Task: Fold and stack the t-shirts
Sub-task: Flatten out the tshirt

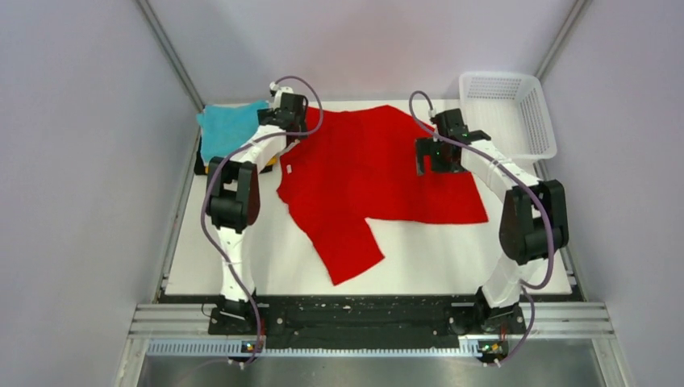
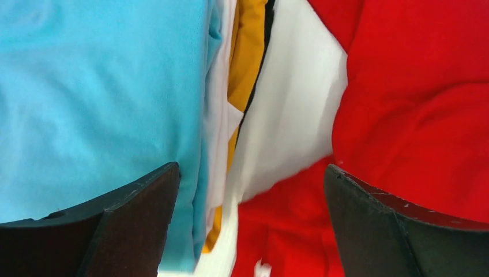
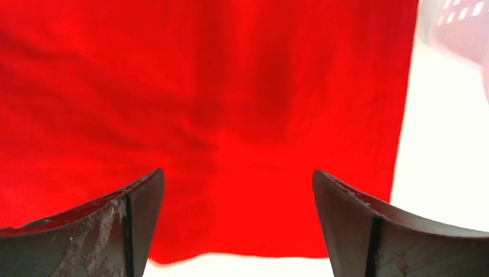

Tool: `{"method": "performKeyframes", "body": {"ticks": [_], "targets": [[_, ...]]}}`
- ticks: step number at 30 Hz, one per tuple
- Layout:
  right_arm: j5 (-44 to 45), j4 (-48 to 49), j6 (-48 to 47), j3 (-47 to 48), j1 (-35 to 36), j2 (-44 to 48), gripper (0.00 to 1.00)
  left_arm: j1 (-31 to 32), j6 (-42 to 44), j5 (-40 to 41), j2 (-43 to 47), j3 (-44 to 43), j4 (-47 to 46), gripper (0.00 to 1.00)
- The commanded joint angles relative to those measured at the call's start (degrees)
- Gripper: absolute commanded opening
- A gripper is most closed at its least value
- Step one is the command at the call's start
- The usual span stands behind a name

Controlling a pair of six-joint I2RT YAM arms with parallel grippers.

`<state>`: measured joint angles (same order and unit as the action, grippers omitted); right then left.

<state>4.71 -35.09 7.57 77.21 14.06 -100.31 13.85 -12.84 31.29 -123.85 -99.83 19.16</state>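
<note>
Now the red t-shirt (image 1: 379, 173) lies spread flat in the middle of the white surface (image 1: 435, 258), with one sleeve pointing near. At the far left is a pile of folded t-shirts (image 1: 230, 133) with the turquoise t-shirt (image 2: 98, 86) on top. The left claw (image 2: 251, 173) is wide open and empty, over the gap between the pile and the red cloth. The right claw (image 3: 239, 173) is wide open and empty too, over the shirt's right side. The cloth looks soft, light and floppy, so pinching an edge or corner should work best. I can read no words or labels.
</note>
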Motion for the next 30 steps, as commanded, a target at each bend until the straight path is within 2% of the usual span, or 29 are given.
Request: {"method": "performKeyframes", "body": {"ticks": [1,4,11,18,21,24,27,30], "targets": [[1.0,4.7,2.5,0.8,-0.3,6.6,0.99,0.0,-6.1,-4.4,13.3,1.1,-1.8,0.99],[0.8,7.2,3.1,-3.1,-0.3,9.7,0.99,0.3,-9.0,-7.5,18.3,6.7,-1.3,0.99],[-1.4,10.4,3.8,-11.0,-0.3,15.0,0.99,3.1,-14.8,-21.5,27.4,17.6,-1.0,0.99],[6.5,14.1,10.4,-19.0,-2.3,21.7,0.99,11.3,-20.6,-26.6,37.4,30.4,2.3,0.99],[8.4,16.5,15.2,-22.7,-4.6,25.7,0.99,17.7,-23.3,-26.4,42.2,36.9,5.0,0.99],[17.9,16.7,19.7,-23.7,-4.9,29.3,0.99,25.5,-26.8,-24.7,45.2,41.7,10.9,0.99],[24.2,18.2,22.3,-24.2,-4.9,33.7,0.99,34.5,-33.0,-20.4,45.2,43.9,19.9,0.97],[26.7,21.2,23.8,-26.6,-4.8,37.8,0.99,42.7,-40.6,-18.4,43.6,43.8,26.4,0.95]]}}
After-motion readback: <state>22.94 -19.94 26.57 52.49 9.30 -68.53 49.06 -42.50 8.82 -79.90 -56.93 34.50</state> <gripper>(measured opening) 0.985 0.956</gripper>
